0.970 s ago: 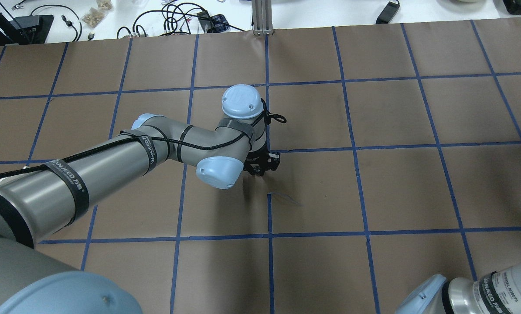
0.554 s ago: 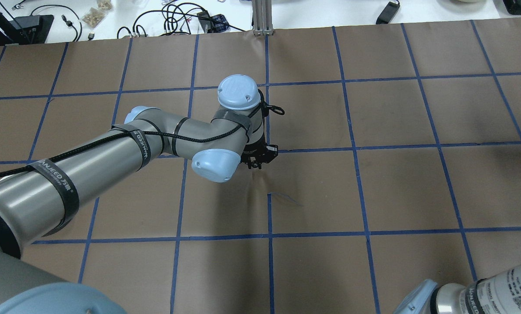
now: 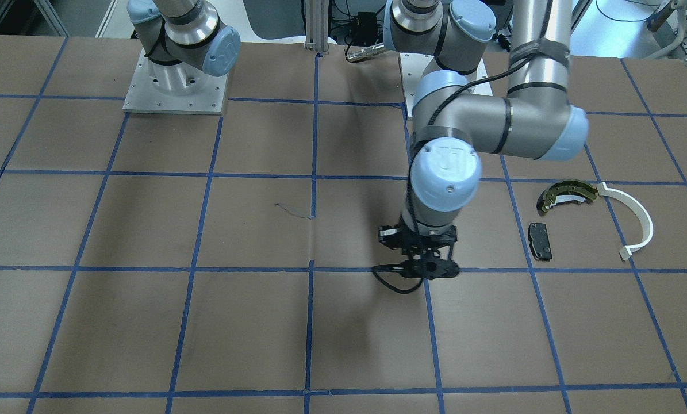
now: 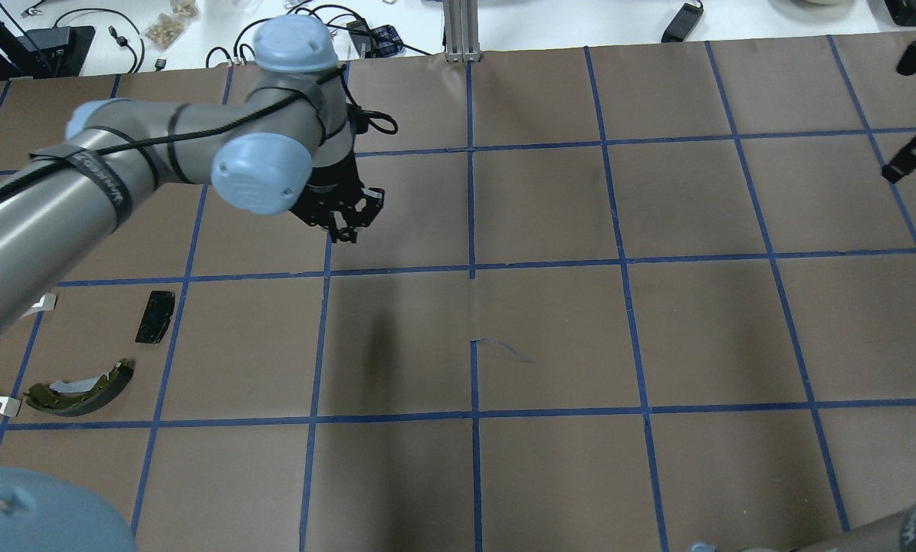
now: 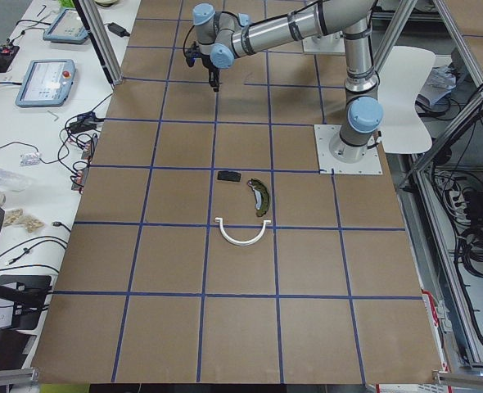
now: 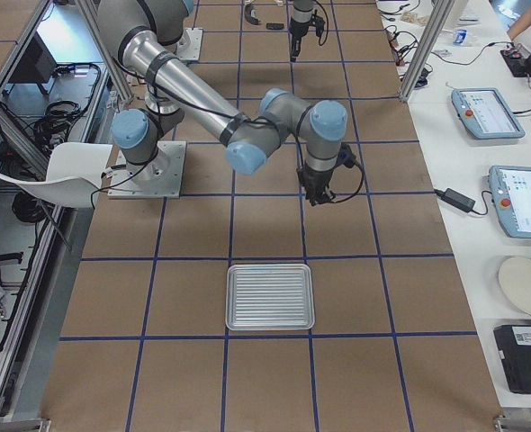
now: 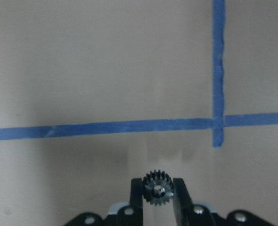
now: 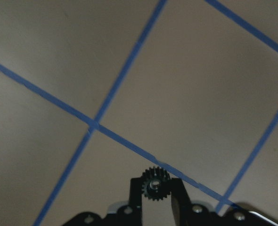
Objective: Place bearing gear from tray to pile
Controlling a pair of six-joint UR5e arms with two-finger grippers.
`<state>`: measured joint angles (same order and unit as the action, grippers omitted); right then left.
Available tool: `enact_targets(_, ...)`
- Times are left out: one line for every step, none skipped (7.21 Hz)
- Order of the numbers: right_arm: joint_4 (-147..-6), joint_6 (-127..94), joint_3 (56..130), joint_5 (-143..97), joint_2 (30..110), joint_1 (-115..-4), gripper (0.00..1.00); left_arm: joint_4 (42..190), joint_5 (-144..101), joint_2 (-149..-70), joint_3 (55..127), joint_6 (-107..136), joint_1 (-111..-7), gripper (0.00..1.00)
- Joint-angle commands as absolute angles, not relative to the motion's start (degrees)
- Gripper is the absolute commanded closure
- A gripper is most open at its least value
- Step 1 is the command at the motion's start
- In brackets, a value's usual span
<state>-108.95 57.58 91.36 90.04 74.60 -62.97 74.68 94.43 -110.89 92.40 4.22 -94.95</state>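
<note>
**Gear in hand, not yet on the pile**

The left gripper [image 4: 344, 230] is clamped on a small dark toothed metal bearing gear [image 7: 158, 187], raised above the brown gridded table [image 4: 549, 337]. It is near but apart from the pile [image 5: 260, 196]: an olive-gold curved brake shoe [image 4: 82, 381], a long white arc-shaped strip [image 3: 636, 221] and a small black rectangular pad [image 4: 155, 316]. Pick-up looks done; carry-over and release are left. The right gripper [image 8: 154, 188] likewise pinches a second toothed gear [image 8: 153, 183]. The silvery ridged tray [image 6: 268, 296] seems empty, though that side view is coarse.
</note>
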Motion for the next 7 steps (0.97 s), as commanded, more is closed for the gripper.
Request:
enact_targets(-108.98, 32.54, 91.75, 89.83, 72.62, -79.12, 0.81, 77.7, 98.85, -107.94, 92.1, -5.5, -85.29, 1.0)
enact_targets(-111.33, 22.43, 92.54, 89.74, 71.38, -85.28, 0.81, 77.87, 99.14, -107.15, 92.81, -9.02, -81.86, 1.0)
enact_targets(-115.19, 10.84, 93.42, 89.3, 69.37, -91.08, 0.81, 77.52, 98.97, -106.79, 94.03, -12.45, -77.39, 1.0)
enact_targets(-116.96, 0.54, 94.04, 89.38, 67.87, -98.19, 0.8, 77.17, 98.44, -106.79, 95.26, -19.27, -71.34, 1.0)
enact_targets(-119.42, -7.65, 94.3, 90.08, 67.16, -104.79, 0.8, 76.99, 98.79, -106.35, 96.32, -24.21, -67.28, 1.0)
enact_targets(-119.79, -15.48, 95.52, 89.22, 65.84, -108.86, 0.8, 76.47, 98.88, -106.0, 97.37, -26.26, -64.54, 1.0)
enact_targets(-126.06, -23.3, 97.71, 89.21, 63.57, -111.51, 0.8, 76.38, 98.7, -106.0, 98.6, -28.28, -61.47, 1.0)
